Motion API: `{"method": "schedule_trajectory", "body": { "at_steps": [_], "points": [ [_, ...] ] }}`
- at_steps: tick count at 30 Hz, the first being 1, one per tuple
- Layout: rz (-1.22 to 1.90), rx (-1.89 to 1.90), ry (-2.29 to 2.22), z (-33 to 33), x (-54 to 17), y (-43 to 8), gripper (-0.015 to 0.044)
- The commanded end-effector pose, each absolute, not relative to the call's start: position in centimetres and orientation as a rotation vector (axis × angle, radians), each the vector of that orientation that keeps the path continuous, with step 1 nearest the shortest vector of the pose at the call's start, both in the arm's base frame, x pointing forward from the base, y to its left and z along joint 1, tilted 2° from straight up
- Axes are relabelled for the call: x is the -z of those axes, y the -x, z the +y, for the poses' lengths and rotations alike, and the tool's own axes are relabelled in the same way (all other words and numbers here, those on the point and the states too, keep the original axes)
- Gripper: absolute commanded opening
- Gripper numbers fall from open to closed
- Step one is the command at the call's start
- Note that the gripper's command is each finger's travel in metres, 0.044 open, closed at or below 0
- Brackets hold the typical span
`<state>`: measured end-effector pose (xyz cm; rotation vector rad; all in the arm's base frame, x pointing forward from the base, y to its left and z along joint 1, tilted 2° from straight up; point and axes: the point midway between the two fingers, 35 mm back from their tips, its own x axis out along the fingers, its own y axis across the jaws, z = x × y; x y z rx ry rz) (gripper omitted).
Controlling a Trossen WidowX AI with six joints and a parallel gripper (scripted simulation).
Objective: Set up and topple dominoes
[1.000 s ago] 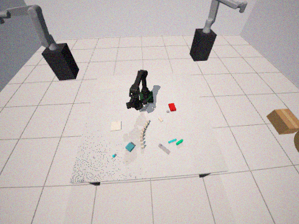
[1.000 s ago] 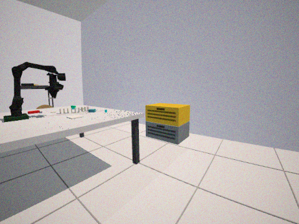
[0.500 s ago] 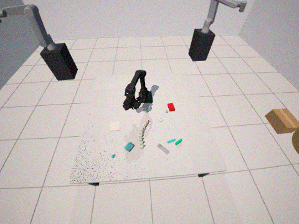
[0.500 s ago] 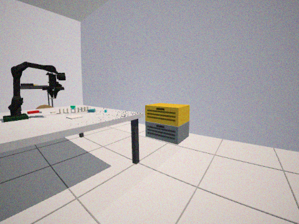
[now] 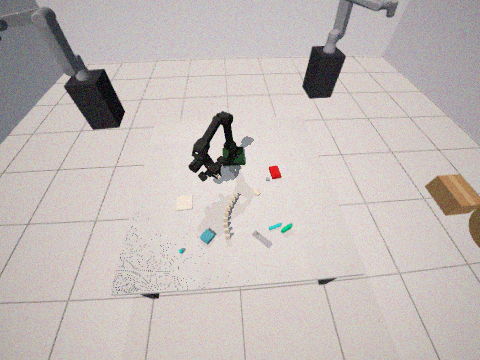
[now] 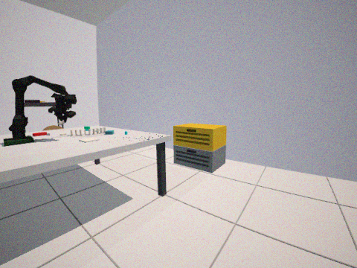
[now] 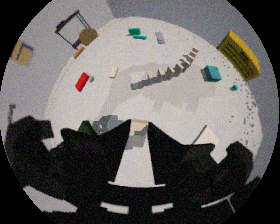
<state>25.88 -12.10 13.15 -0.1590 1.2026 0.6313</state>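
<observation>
I had the pincer (image 5: 217,176) (image 6: 60,124) (image 7: 139,124) clenched on a pale domino (image 7: 139,127), which I held above the table (image 5: 300,256) (image 6: 123,146) (image 7: 100,107). The black arm (image 5: 211,132) (image 6: 44,84) was bent over, and it put the pincer out past the end of the domino row (image 5: 226,221) (image 6: 88,132) (image 7: 160,73) nearest its green base (image 5: 241,161) (image 6: 18,141) (image 7: 86,128), apart from it.

The row stood upright in a gentle curve, its pieces separated by gaps. Near its base-side end, off to one side, I could see a loose domino (image 5: 257,192) (image 7: 114,72) lying flat. Farther out from the row on that same side was a red block (image 5: 275,172) (image 6: 39,134) (image 7: 82,81). Also on that side, level with the row's far part, lay a grey bar (image 5: 262,239) (image 7: 159,37), a turquoise stick (image 5: 275,226) (image 7: 140,37) and a green piece (image 5: 286,228) (image 6: 87,128) (image 7: 134,31).

Across the row from those, I made out a flat cream square (image 5: 184,202) (image 6: 89,140) (image 7: 207,134) well apart from it, and a teal block (image 5: 208,236) (image 6: 108,132) (image 7: 212,73) near its far end. A tiny teal piece (image 5: 182,250) (image 6: 126,132) (image 7: 234,88) sat farther from the row than that block.
</observation>
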Motion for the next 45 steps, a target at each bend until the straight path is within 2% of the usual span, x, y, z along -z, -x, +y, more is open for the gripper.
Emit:
{"method": "schedule_trajectory", "body": {
  "at_steps": [1,17,32,45],
  "points": [
    [1.096,-0.672,0.109,-11.9,-12.4,-25.7,0.0107],
    [0.601,-0.666,0.014,-12.7,-12.0,-25.0,0.0107],
    [0.128,-0.482,0.054,-14.6,-13.7,-23.4,0.0107],
    [0.108,-0.470,0.058,-14.7,-13.8,-23.3,0.0107]
  ]
}}
